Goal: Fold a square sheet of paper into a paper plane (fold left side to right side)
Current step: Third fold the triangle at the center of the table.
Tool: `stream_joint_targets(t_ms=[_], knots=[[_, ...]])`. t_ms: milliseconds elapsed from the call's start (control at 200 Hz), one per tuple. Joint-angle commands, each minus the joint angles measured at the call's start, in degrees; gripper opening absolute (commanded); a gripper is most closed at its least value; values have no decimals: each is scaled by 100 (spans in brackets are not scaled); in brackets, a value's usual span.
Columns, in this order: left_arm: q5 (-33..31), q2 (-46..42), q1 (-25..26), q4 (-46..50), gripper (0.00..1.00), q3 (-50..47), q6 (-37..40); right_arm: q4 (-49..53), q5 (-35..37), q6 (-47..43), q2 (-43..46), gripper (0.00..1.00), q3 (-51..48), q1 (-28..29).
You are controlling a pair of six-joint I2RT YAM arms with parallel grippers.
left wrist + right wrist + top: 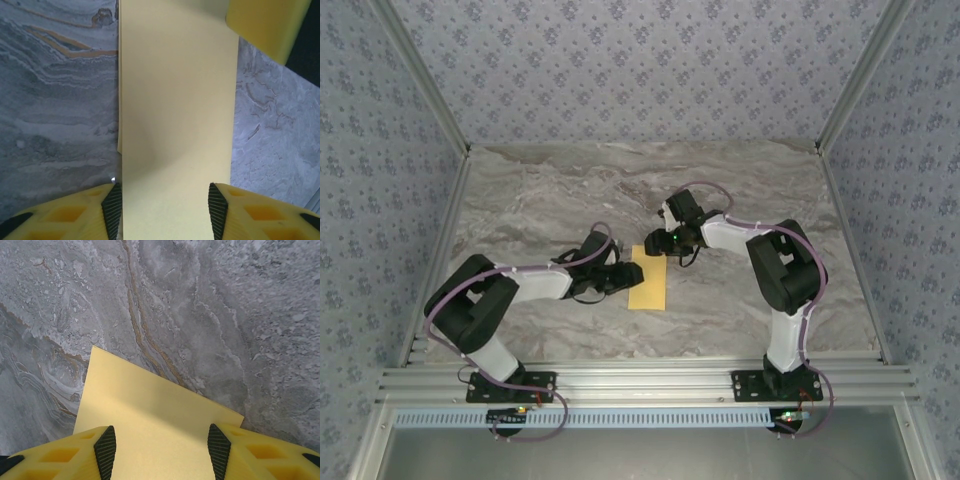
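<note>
The square sheet of paper (pixel 648 283), folded into a narrow yellow-orange rectangle, lies flat on the marble table (pixel 570 190) between the two arms. The left gripper (pixel 625 278) stands at its left long edge, jaws about half open, with the strip between the pads. The right gripper (pixel 655 243) is over the far short end, also half open. I cannot tell whether either gripper presses on the paper.
</note>
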State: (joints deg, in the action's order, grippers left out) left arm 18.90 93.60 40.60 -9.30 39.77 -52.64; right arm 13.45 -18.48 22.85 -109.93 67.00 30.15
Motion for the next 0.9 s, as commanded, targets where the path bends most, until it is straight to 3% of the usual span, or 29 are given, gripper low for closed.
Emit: stream_joint_targets(t_ms=[0, 285, 794, 894], knots=[[123, 80, -12, -148, 48, 163, 0, 162, -44, -91, -196, 56, -161, 47], [-52, -131, -13, -78, 40, 67, -17, 132, -59, -106, -169, 56, -196, 49], [-206, -416, 110, 96, 2, -22, -225, -344, 35, -218, 306, 63, -381, 42], [-267, -429, 217, 18, 0, -18, -442, -729, 180, -337, 837, 66, -720, 25]])
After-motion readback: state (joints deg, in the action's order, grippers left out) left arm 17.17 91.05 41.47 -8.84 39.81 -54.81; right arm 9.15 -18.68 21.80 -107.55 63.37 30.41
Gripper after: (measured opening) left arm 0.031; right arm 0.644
